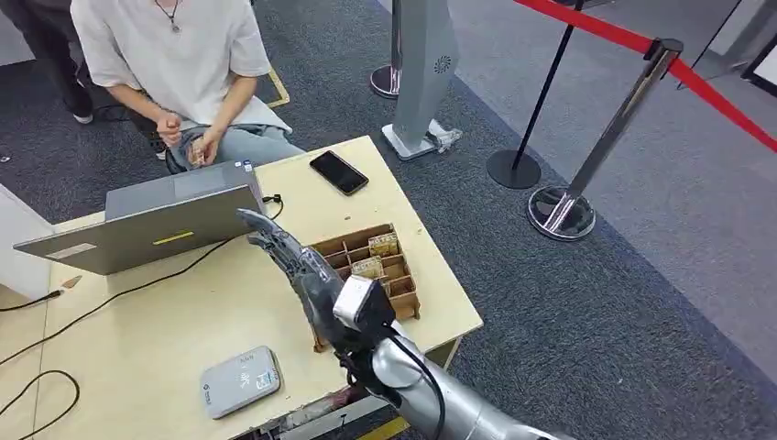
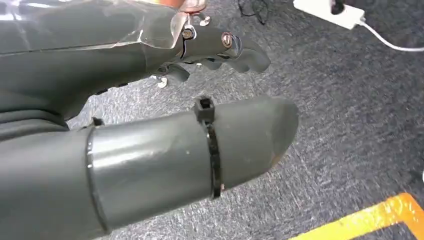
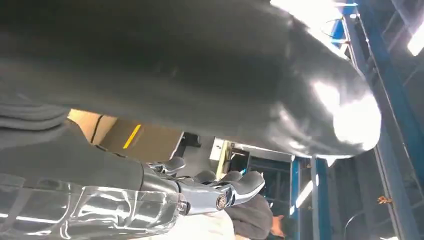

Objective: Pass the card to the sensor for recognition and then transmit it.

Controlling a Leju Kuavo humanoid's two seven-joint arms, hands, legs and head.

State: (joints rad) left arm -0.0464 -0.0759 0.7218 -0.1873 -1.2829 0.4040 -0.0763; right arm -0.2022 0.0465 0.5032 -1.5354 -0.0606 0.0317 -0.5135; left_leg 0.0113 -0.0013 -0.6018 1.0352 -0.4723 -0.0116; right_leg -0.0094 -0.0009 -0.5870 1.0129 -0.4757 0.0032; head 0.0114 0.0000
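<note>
head view: right hand [image 1: 302,266] raised over table [image 1: 165,321], fingers extended, holding nothing; sensor [image 1: 240,381] lies flat.

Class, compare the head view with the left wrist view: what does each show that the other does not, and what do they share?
Head view alone: the wooden table, the laptop, the phone, the divided card box, the grey sensor, a seated person, and the right hand raised over the table, holding nothing.
Left wrist view alone: the left hand hanging over the floor and a white power strip.
Both share grey carpet and yellow floor tape.
</note>
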